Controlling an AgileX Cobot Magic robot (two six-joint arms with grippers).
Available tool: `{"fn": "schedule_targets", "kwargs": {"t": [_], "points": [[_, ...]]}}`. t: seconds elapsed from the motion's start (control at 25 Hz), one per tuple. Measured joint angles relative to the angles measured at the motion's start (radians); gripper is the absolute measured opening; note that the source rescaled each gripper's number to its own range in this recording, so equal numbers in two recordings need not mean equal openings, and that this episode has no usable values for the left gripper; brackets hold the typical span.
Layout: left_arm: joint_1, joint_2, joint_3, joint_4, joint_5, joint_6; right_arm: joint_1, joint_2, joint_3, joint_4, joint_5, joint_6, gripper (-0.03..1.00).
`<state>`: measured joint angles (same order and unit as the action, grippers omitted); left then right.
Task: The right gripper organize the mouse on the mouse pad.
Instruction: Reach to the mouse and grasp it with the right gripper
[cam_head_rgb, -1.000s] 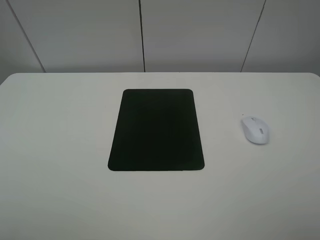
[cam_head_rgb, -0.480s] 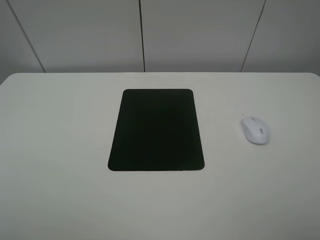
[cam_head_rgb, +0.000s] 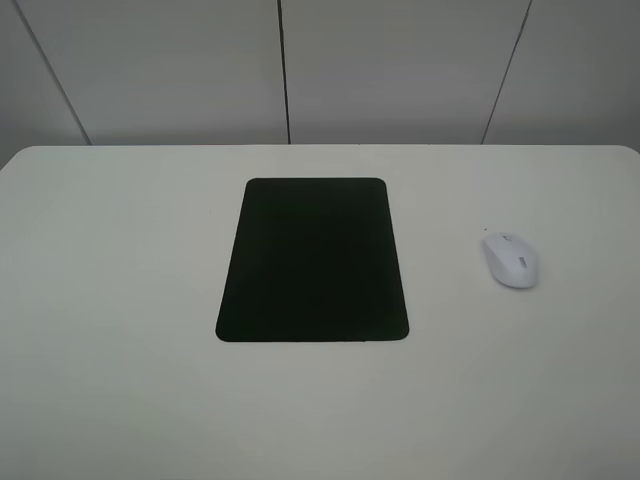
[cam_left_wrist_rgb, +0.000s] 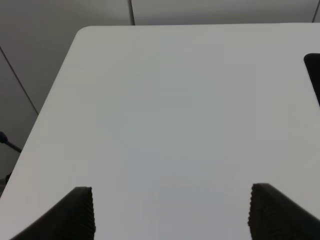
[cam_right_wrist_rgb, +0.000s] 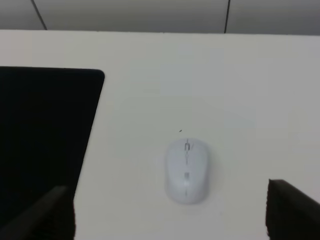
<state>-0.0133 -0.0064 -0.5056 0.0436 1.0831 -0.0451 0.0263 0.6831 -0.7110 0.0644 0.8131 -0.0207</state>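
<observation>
Right wrist: mouse within spread claw

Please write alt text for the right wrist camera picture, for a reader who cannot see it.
A white mouse lies on a white table, beside the black mouse pad and not on it. The right gripper is open in the foreground, its dark jaws wide apart and holding nothing.

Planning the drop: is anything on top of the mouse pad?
Nothing shows on the mouse pad; its whole black top is bare. The mouse lies apart on the table, to its right. Whatever lies beneath the pad is covered.
</observation>
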Motion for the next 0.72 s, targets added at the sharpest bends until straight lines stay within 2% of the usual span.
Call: {"fn": "schedule_targets", "kwargs": {"t": [0.2,0.24,0.36,0.4,0.56,0.72], "points": [[0.0,0.0,0.0,0.0,0.0,0.0,0.0,0.191,-0.027,0.017,-0.041,0.0,0.7],[0.0,0.0,0.0,0.0,0.0,0.0,0.0,0.225,-0.032,0.017,-0.05,0.0,0.72],[0.0,0.0,0.0,0.0,0.0,0.0,0.0,0.352,-0.056,0.017,-0.074,0.0,0.93],[0.0,0.0,0.0,0.0,0.0,0.0,0.0,0.397,-0.064,0.017,-0.075,0.0,0.95],[0.0,0.0,0.0,0.0,0.0,0.0,0.0,0.552,-0.111,0.016,-0.079,0.001,1.0],[0.0,0.0,0.0,0.0,0.0,0.0,0.0,0.68,-0.16,-0.017,-0.087,0.001,1.0]]}}
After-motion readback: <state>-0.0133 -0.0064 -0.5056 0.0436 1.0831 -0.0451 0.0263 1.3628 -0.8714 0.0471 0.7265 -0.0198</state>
